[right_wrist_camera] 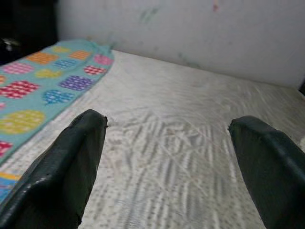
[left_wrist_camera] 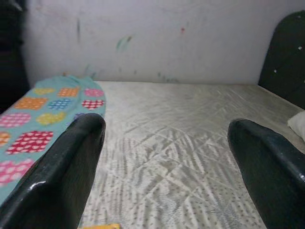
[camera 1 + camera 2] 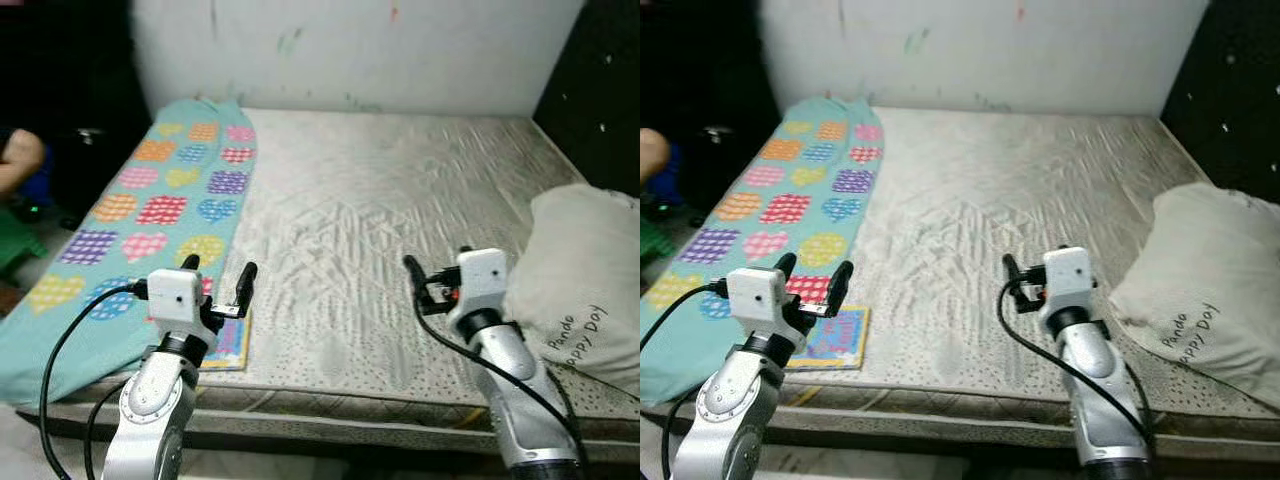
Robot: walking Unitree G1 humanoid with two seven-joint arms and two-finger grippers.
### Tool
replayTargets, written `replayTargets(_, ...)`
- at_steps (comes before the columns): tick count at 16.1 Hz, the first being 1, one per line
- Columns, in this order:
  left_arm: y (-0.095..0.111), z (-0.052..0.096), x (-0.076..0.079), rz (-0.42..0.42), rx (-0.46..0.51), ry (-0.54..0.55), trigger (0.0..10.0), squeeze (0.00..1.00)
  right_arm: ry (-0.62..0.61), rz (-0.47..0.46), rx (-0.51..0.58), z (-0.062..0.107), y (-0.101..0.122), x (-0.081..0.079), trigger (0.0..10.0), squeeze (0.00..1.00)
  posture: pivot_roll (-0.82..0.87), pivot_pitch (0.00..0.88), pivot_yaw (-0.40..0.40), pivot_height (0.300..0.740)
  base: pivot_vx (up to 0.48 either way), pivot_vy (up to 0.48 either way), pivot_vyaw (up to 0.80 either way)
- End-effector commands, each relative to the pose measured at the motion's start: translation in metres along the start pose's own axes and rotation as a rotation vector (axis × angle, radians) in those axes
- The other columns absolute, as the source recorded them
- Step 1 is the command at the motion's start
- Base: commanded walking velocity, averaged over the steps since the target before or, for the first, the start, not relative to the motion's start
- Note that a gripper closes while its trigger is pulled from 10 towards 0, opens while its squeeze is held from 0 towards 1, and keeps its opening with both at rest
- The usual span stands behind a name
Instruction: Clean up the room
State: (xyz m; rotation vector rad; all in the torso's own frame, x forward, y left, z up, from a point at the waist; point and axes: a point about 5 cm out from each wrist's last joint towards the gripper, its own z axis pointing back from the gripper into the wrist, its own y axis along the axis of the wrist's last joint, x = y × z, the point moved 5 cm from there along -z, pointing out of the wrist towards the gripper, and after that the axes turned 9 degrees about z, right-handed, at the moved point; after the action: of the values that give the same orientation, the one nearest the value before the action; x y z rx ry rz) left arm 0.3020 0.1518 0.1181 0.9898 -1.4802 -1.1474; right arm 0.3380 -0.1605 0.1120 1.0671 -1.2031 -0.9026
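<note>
A bare grey quilted mattress (image 3: 400,190) lies ahead. Along its left side stretches a teal blanket (image 3: 165,200) printed with coloured hearts. A small colourful book (image 3: 837,336) rests flat near the front left edge, partly on the blanket's edge. At the right side sits a beige pillow (image 3: 580,280) with printed words. My left gripper (image 3: 219,268) hovers open high above the book. My right gripper (image 3: 437,262) is open over the front middle of the mattress, left of the pillow. Both wrist views look along spread, empty fingers (image 2: 62,167) (image 1: 71,157) across the mattress.
A pale marked wall (image 3: 380,50) runs behind the bed. A dark padded headboard (image 3: 600,80) stands at the right. Part of a person (image 3: 20,160) shows at the far left beside the bed, in a dark area with green and blue items.
</note>
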Motion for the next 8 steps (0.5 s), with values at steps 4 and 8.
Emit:
replayTargets(4,-0.0010,-0.0020,0.0002,-0.012,-0.008,-0.003,10.0,0.00,-0.005,0.013,0.018,-0.0030,0.0043,0.0029,10.0,0.00,-0.05,0.000,-0.001,0.740,0.000,0.000,0.00)
replayTargets(8,-0.0012,-0.0019,0.0002,-0.012,-0.007,-0.003,10.0,0.00,-0.004,0.014,0.019,-0.0032,0.0041,0.0028,10.0,0.00,-0.05,0.000,-0.001,0.740,0.000,-0.287,0.00)
